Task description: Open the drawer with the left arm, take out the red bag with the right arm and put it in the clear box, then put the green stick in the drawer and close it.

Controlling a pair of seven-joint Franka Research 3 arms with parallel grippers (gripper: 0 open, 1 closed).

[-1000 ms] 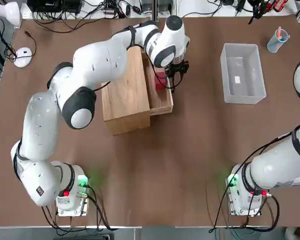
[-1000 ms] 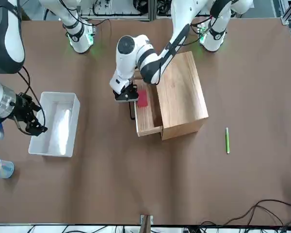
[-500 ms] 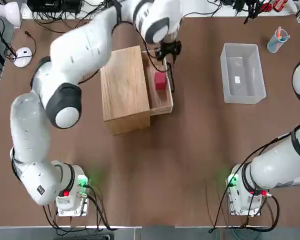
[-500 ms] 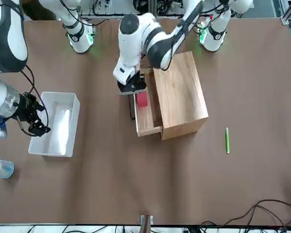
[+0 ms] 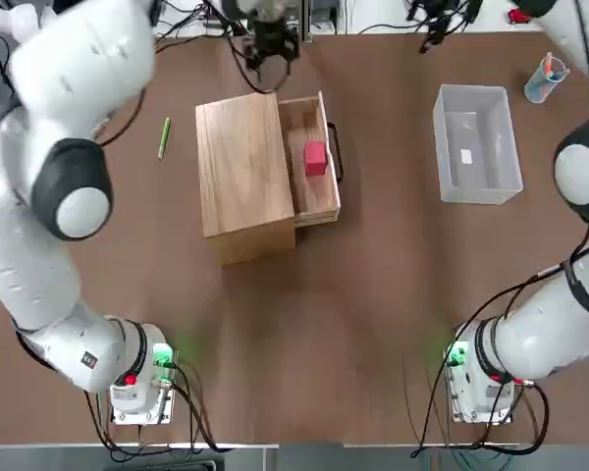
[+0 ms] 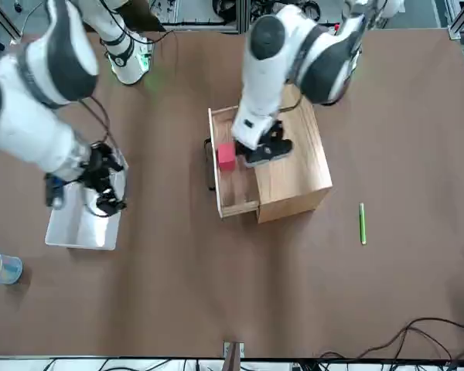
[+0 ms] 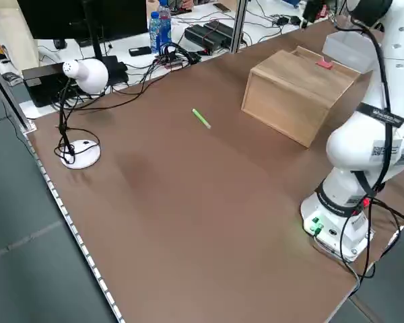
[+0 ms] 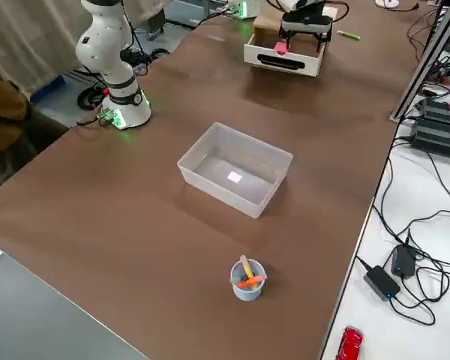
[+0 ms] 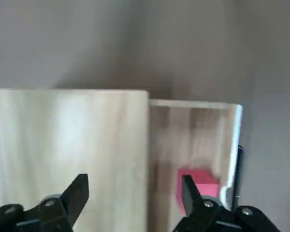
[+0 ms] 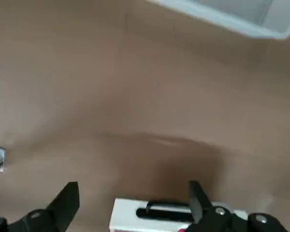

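The drawer stands pulled out of the light-wood box, its black handle toward the clear box. The red bag lies inside the drawer, also seen as the red bag in the left wrist view. My left gripper hangs open and empty, raised above the wooden box and off the handle. High over the table between the clear box and the drawer my right gripper is open with nothing in it. The green stick lies on the table on the box's other side.
A small clear cup with coloured items stands beyond the clear box near the far right corner. A white lamp and cables sit on the table near its left edge. Bare brown table lies in front of the wooden box.
My left gripper let go of the handle, opened and rose away over the wooden box. The right arm swung in over the table between the clear box and the drawer. The drawer stays open with the red bag inside.
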